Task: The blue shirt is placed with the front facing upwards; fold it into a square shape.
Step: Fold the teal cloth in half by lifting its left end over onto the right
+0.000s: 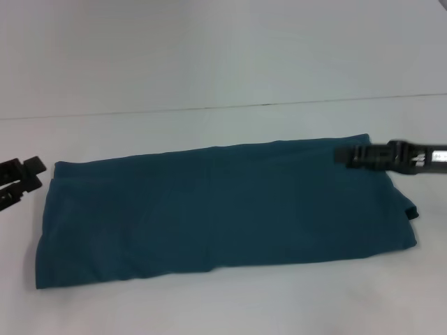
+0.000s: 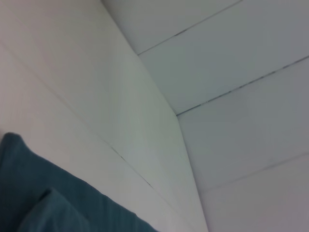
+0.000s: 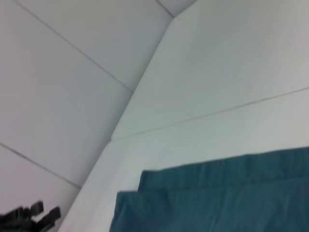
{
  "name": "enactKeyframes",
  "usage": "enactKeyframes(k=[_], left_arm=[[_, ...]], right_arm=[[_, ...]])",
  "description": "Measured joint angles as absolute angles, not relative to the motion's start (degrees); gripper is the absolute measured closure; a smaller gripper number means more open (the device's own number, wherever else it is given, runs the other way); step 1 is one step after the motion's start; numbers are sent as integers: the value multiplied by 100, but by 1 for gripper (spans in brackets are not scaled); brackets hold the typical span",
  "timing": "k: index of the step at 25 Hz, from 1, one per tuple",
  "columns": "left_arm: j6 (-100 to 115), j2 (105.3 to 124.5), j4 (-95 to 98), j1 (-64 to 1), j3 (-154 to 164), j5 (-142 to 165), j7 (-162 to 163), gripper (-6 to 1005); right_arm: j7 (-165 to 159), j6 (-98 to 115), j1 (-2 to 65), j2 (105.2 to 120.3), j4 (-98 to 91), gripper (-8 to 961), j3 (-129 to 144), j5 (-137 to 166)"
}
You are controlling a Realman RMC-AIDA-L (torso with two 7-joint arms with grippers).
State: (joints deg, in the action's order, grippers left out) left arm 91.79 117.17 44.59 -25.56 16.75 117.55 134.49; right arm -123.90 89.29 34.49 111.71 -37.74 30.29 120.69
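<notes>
Head view: blue shirt [image 1: 223, 209], folded band, long axis left-right on desk [image 1: 223, 300]; right claw [image 1: 342, 156] over its far-right corner, left claw [image 1: 21, 178] just off left end; neither holds the shirt.

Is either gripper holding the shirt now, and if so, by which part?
Left gripper holds nothing; it is beside the blue shirt. Right gripper is at the shirt's far right corner; it holds nothing.
</notes>
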Motion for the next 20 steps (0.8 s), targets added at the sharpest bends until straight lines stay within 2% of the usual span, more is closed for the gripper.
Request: enactKeyframes(k=[1,5,9,13,20], left_arm=[[9068,11718,4298,-2573,1673,11728,13398,682],[8464,11710,3750,-2655,1693,11626,13378,662],[7901,11738,3367,-2785,1807,11631,13355,505],[7411,11768,3142,-2926,1824,11679,13333,342],[6710,11809,2952,-3042,1914,11700,13333,342]], right_arm=[[-12390,8929,3449,11171,-3774,373,3029,12069],[-12195,8509,3424,11356,-3647,328,2999,12072],[-12225,8097,3408,11513,-3626,289,2972,11963],[-12290,7779,3461,11524,-3510,250,2964,11895],[-12324,7558,3429,11496,-3482,249,2945,11676]])
